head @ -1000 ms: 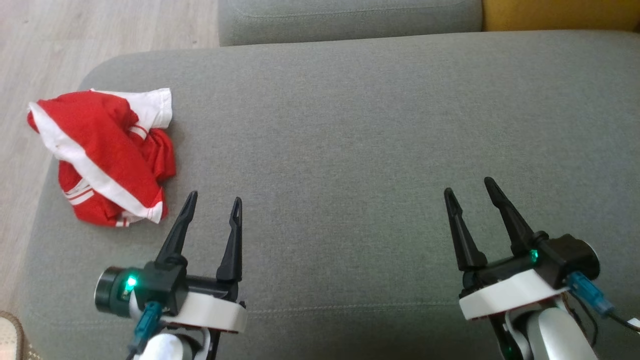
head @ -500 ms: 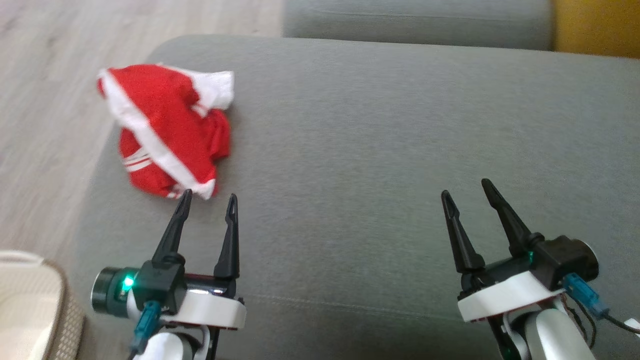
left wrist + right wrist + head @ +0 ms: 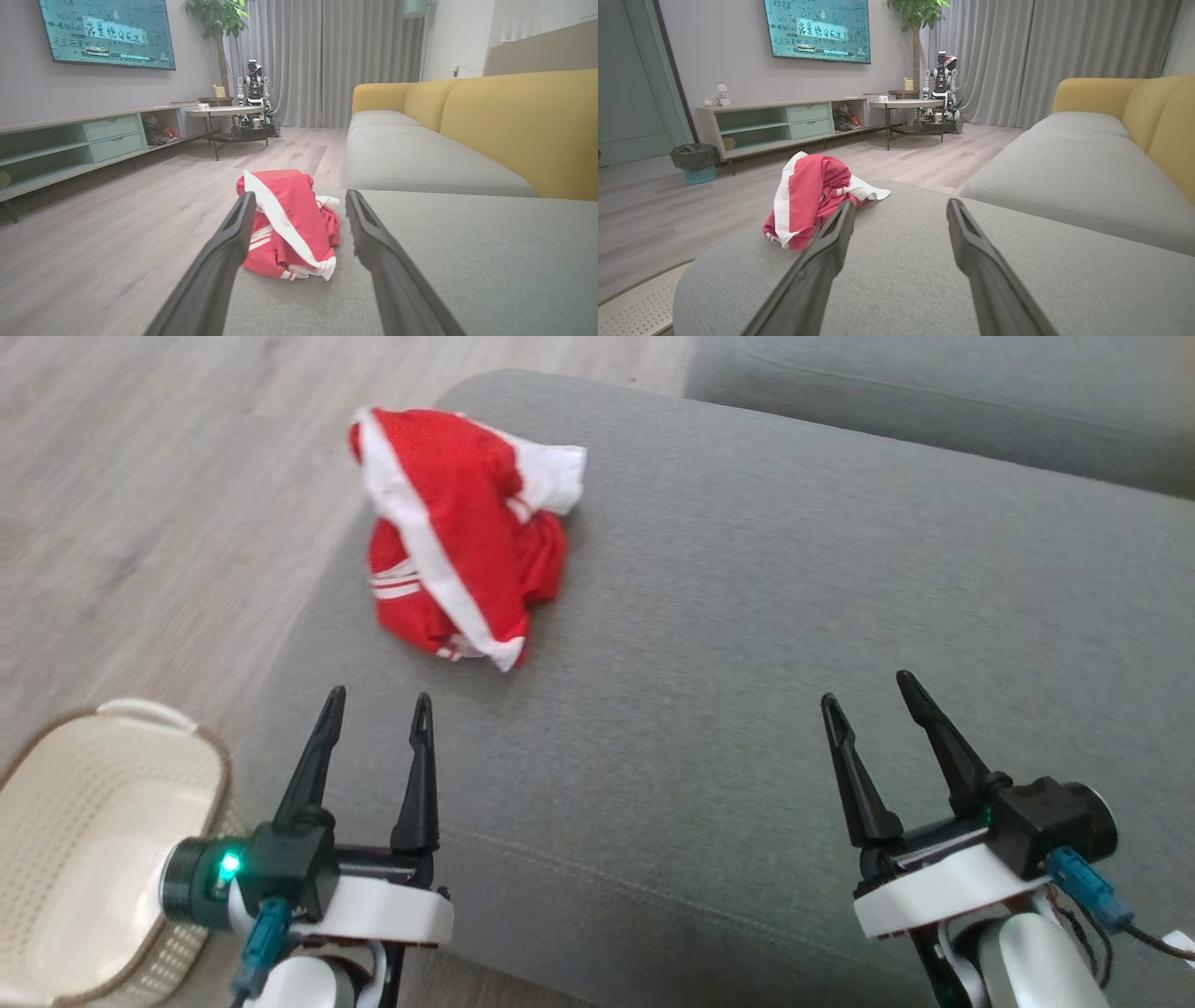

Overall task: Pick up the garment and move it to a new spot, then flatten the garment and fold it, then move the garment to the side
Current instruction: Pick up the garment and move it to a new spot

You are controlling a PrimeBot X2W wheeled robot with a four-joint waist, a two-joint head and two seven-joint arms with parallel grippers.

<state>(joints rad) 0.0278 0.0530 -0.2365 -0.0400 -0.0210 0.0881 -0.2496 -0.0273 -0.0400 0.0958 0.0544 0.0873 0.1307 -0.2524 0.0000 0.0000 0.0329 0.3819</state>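
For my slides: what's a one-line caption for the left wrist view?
Open left claw points at the crumpled red-and-white garment lying ahead on the grey sofa.

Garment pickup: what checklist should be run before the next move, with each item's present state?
1. Open left gripper: ok.
2. Open, empty right gripper: ok.
3. Crumpled garment in sight near the left edge of the cushion: ok.
4. Nothing between left gripper and garment: ok.
5. Whole garment resting on cushion: cannot tell.
6. Bare cushion free for flattening: ok.
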